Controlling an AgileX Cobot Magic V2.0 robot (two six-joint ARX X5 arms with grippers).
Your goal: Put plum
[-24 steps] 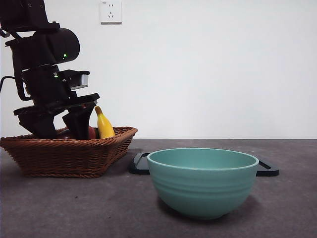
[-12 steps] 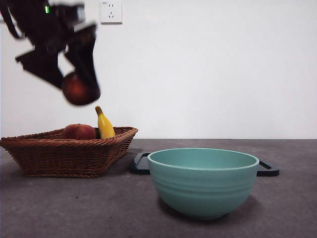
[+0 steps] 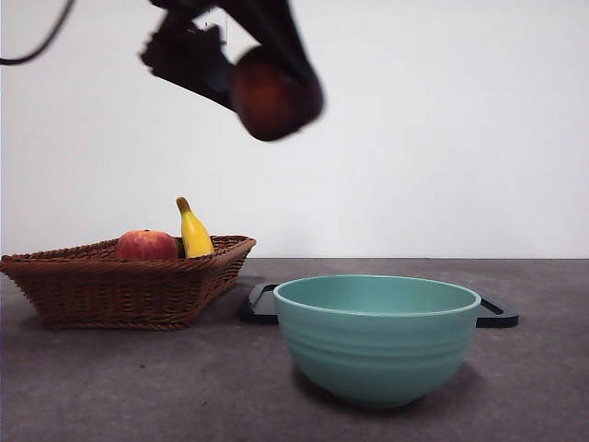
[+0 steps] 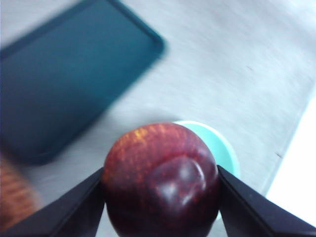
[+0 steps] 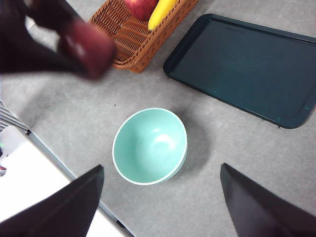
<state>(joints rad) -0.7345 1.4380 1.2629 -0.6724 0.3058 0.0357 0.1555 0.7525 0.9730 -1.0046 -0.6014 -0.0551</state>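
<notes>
Maroon and glossy, with some orange-red streaking on one side, the plum (image 4: 160,180) sits clamped between the two black jaws of the left gripper (image 4: 160,190), one jaw pressed on each flank. In the front view the plum (image 3: 273,92) hangs high in the air, blurred, well above the table (image 3: 138,387), left of the bowl and right of the basket. Below it in the left wrist view the rim of the green bowl (image 4: 224,148) peeks out from behind the fruit, so the plum is over or close to the bowl's edge; how exactly cannot be told. The bowl (image 3: 377,336) is pale green, round and stands near the front of the grey table, with nothing visible inside it in the right wrist view. Behind it lies a dark flat tray (image 5: 244,69), its ends showing on either side of the bowl in the front view. To the left stands a woven brown basket (image 3: 124,285) holding a red-orange apple (image 3: 145,245) and a yellow banana (image 3: 192,232) that leans up against the right side. Nothing lies on the table between the basket and the bowl. The right gripper (image 5: 163,202) hangs high above the table looking down on the bowl, its two jaws spread wide apart and holding nothing. A white wall (image 3: 442,129) closes the scene at the far side.
</notes>
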